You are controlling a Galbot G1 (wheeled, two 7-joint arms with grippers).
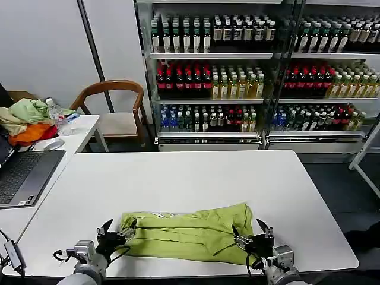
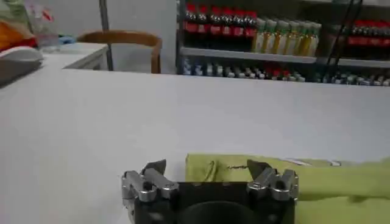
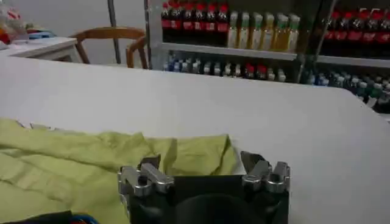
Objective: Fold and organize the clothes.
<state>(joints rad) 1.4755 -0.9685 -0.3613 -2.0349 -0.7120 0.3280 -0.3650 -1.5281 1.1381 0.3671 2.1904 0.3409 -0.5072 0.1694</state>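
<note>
White table (image 1: 178, 178), folded lime T-shirt (image 1: 190, 233) near its front edge

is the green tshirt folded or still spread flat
Folded. The T-shirt lies as a narrow layered band across the table, with creases running its length, between the open left gripper and right gripper.

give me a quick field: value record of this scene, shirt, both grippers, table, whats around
shirt: lime T-shirt, folded into a long band, lying flat near the front edge of the table
left gripper: open, at the shirt's left end, holding nothing
right gripper: open, at the shirt's right end, holding nothing
table: white table, bare apart from the shirt
side desk: laptop, heap of garments
background: wooden chair, drink shelves
</note>
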